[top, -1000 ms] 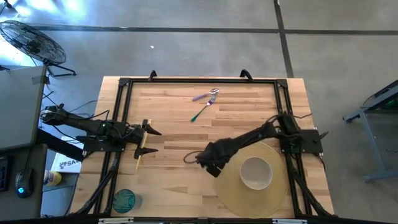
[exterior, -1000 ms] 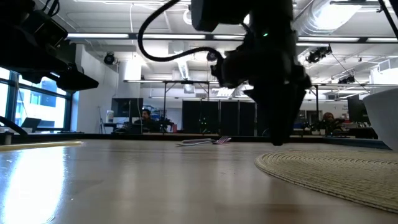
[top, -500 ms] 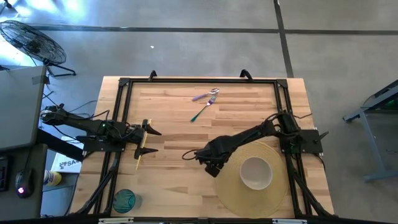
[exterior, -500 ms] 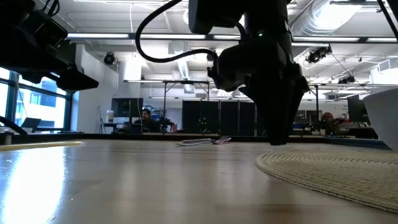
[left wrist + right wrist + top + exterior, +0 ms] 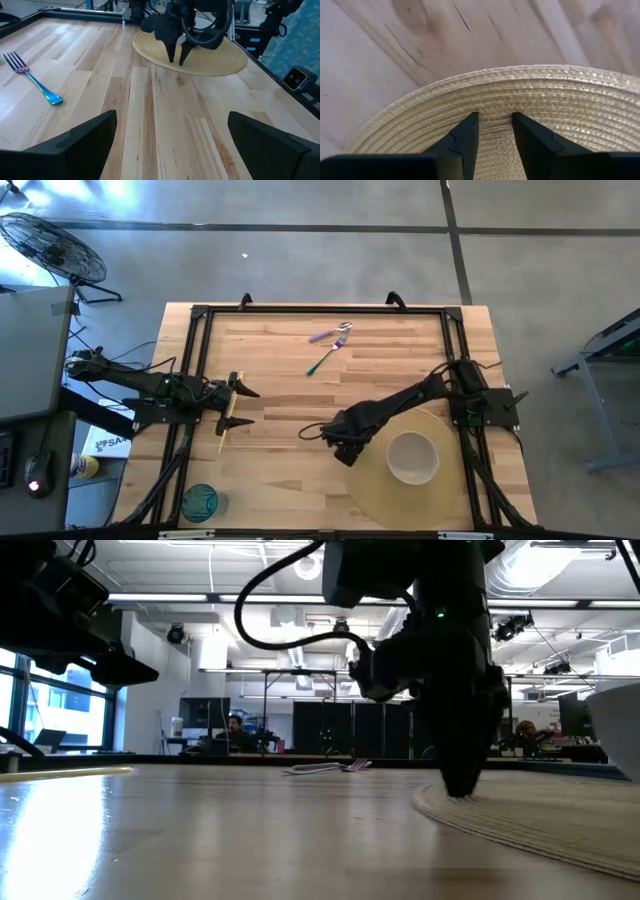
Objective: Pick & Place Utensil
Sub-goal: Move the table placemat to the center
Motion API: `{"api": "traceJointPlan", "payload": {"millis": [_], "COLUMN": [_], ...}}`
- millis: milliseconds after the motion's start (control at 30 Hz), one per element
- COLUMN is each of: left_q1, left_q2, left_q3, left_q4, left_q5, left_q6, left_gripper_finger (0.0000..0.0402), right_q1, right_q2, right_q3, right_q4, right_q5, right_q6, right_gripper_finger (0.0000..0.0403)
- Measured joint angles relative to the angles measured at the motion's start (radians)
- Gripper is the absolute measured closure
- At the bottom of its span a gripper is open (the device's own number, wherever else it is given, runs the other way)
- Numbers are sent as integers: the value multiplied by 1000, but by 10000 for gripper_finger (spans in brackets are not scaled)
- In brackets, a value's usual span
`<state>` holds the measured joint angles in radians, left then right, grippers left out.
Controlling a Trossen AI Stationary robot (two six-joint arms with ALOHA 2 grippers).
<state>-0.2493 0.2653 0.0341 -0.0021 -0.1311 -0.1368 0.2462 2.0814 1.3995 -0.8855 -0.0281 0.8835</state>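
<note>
Two arms are on my screens. My right gripper (image 5: 345, 450) points straight down at the left edge of the round woven placemat (image 5: 440, 495), and the wrist view shows its fingertips (image 5: 468, 131) resting on the weave, a narrow gap between them with nothing held. From table height the same gripper (image 5: 460, 785) meets the mat's rim (image 5: 530, 820). A white bowl (image 5: 411, 457) sits on the mat just right of it.

My left gripper (image 5: 240, 405) waits over the left side of the table (image 5: 280, 480) with its jaws spread wide and nothing in them.

I see the teal-handled fork (image 5: 326, 357) lying flat toward the far edge, well apart from both grippers, its tines next to a purple-handled utensil (image 5: 327, 335). A blue-green glass (image 5: 200, 502) stands at the near left corner.
</note>
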Motion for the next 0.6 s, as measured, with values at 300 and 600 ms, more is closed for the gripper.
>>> {"api": "traceJointPlan", "payload": {"millis": [300, 600], "left_q1": [0, 0], "left_q2": [0, 0], "left_q3": [0, 0], "left_q4": [0, 0], "left_q5": [0, 0], "left_q6": [0, 0], "left_gripper_finger": [24, 24], "right_q1": [-12, -32], "right_q2": [3, 4], "right_q3": [13, 12], "right_q4": [99, 141], "right_q5": [102, 186], "right_q6": [-78, -159], "right_gripper_finger": [286, 286]}}
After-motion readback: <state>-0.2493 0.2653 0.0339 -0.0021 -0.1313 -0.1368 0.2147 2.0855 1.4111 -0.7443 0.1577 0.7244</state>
